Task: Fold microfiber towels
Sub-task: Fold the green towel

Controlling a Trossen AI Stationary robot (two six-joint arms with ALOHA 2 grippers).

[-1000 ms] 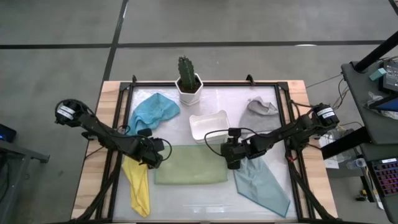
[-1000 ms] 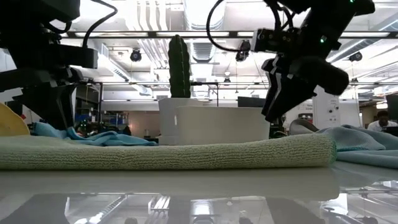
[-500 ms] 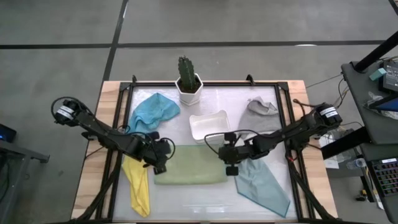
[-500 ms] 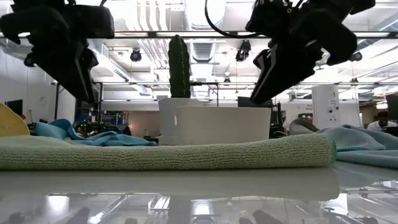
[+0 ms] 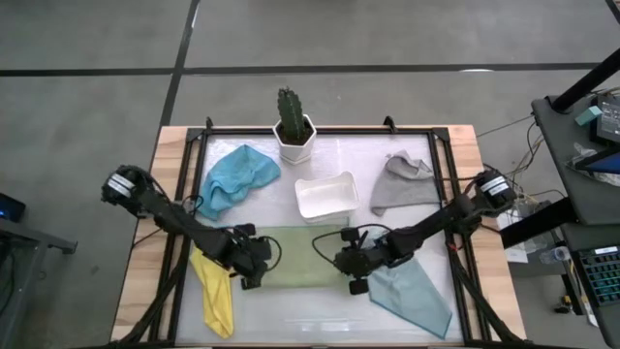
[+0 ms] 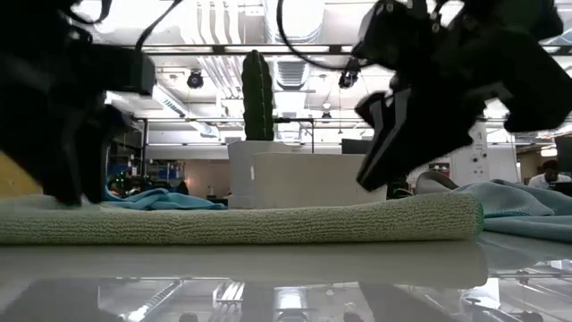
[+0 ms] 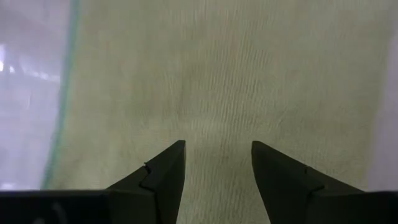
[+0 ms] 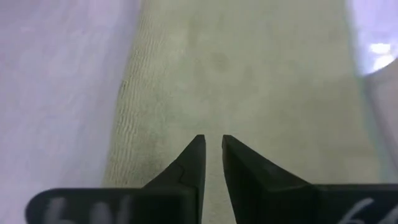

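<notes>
The olive green towel point(image 5: 295, 258) lies as a flat folded strip in the middle of the table. My left gripper point(image 7: 217, 149) stands open over its left end point(image 5: 254, 266), fingers pointing steeply down. My right gripper point(image 8: 213, 140) slants down over the towel's right end point(image 5: 351, 266); only a narrow gap shows between its fingertips, with nothing in it. In the low view it hangs just above the towel point(image 6: 268, 219). The blue towel point(image 5: 235, 175), yellow towel point(image 5: 214, 293), pale teal towel point(image 5: 415, 297) and grey towel point(image 5: 401, 183) lie crumpled or spread around it. My left gripper comes down close over the green towel's left end point(image 7: 217, 112) from above. In the low view its dark shape reaches the level of the towel's top. I cannot tell whether its fingertips touch the cloth.
A white tray point(image 5: 325, 195) stands just beyond the green towel, and a potted cactus point(image 5: 294, 126) stands at the far edge. A black frame point(image 5: 191, 184) rims the table. A bare strip of table point(image 5: 300, 310) lies along the near edge.
Both grippers have come toward the table's near edge and downward, tipping their fingers further down. The left has gone from beside the blue towel onto the green towel's left end, the right from near the tray to its right end. The towels have stayed where they were.
</notes>
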